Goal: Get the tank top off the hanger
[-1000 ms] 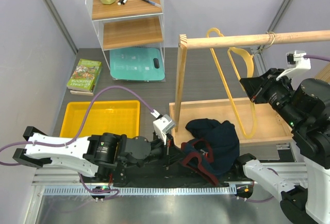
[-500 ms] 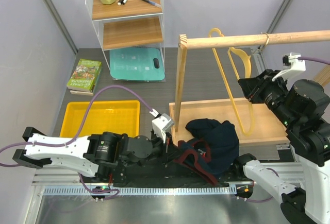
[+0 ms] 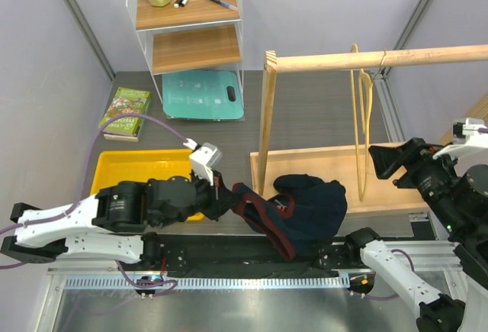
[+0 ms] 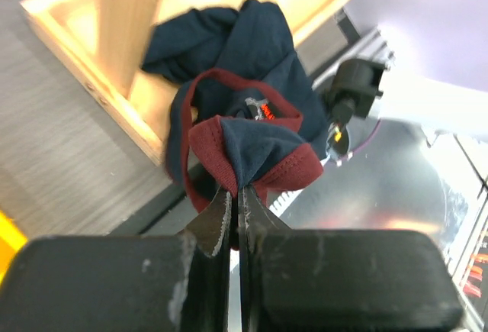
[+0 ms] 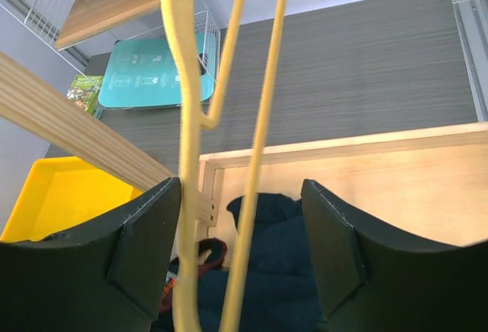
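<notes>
Risks: left gripper point(image 4: 235, 202) has slim pinch on red trim; fold could slip out if tank top point(image 3: 305, 206) drags on wooden base point(image 3: 389, 195) lip or post point(image 3: 264, 118). Hanger point(image 3: 360, 118) hangs bare on rail point(image 3: 343, 59), far right. Right gripper point(image 5: 240, 187), close by, could knock it swinging.

Left gripper clenched on trim fold, rest of tank top heaped at near edge of base. Right gripper spread wide, empty — hanger bars seem untouched, hard to tell.
</notes>
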